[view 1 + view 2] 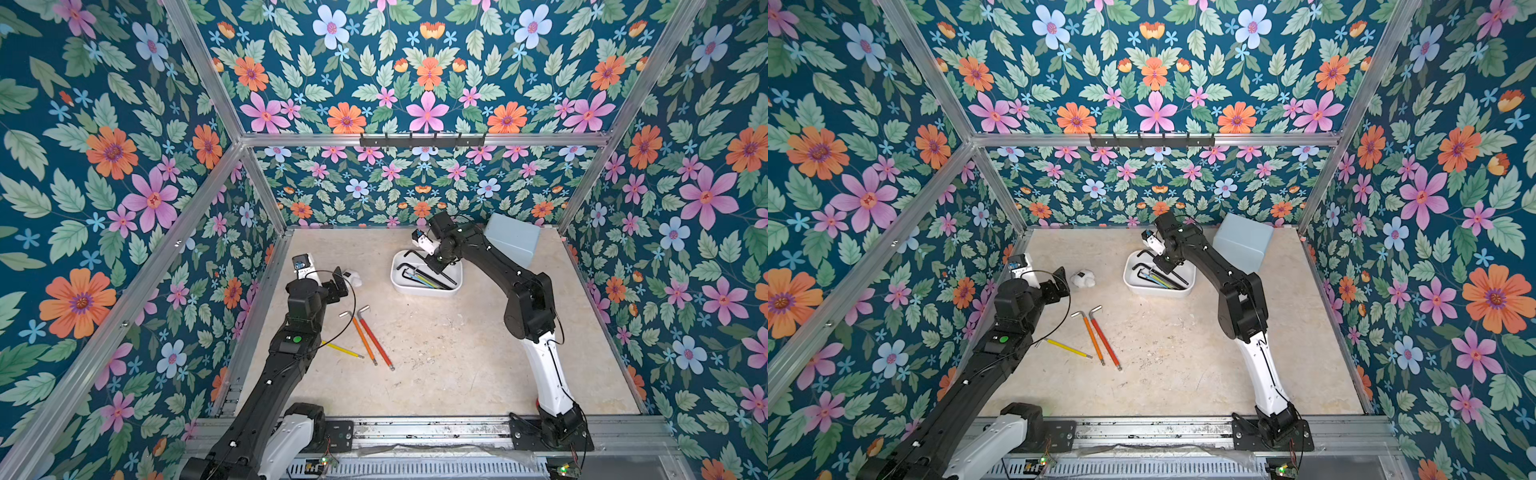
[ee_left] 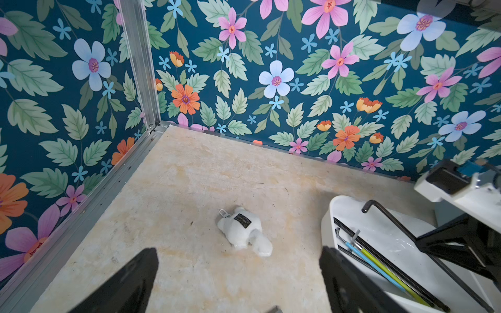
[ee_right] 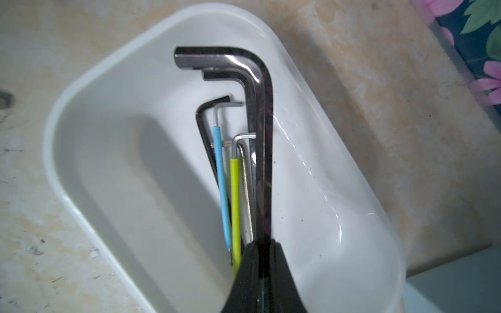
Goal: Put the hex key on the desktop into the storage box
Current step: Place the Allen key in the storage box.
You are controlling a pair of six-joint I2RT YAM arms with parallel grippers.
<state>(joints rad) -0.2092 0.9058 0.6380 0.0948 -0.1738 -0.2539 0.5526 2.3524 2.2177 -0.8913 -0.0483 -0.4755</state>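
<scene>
Across the floor of the flower-papered enclosure, the beige mottled desktop (image 1: 457, 365) carries everything. At its far side, toward the right arm, stands a pale blue box (image 1: 512, 243). Just beside it, nearer the middle, sits the shallow white storage box (image 1: 420, 292).

The right gripper (image 3: 262, 245) hangs over that storage box, clenched on the long shaft of a large black hex key (image 3: 217, 55). The key's bent end lies over the box's inside, close to one long wall; whether it touches the bottom I cannot tell. The left gripper (image 1: 340, 281) hovers above the desktop on the left side, its jaws spread wide with nothing between them. Ahead of it a small white plush toy (image 2: 244, 230) lies on the desktop, apart from the storage box.

Three hex keys lie on the bare desktop near the left arm. A red-sleeved hex key (image 1: 377, 338) and an orange-sleeved hex key (image 1: 364, 340) lie side by side, and a yellow-sleeved hex key (image 1: 343, 350) is partly hidden under the arm.

Inside the storage box, bunched along one wall, lie a second black hex key (image 3: 226, 76), a slimmer black hex key (image 3: 200, 122), a blue-sleeved hex key (image 3: 222, 189) and a lime-sleeved hex key (image 3: 235, 203).
</scene>
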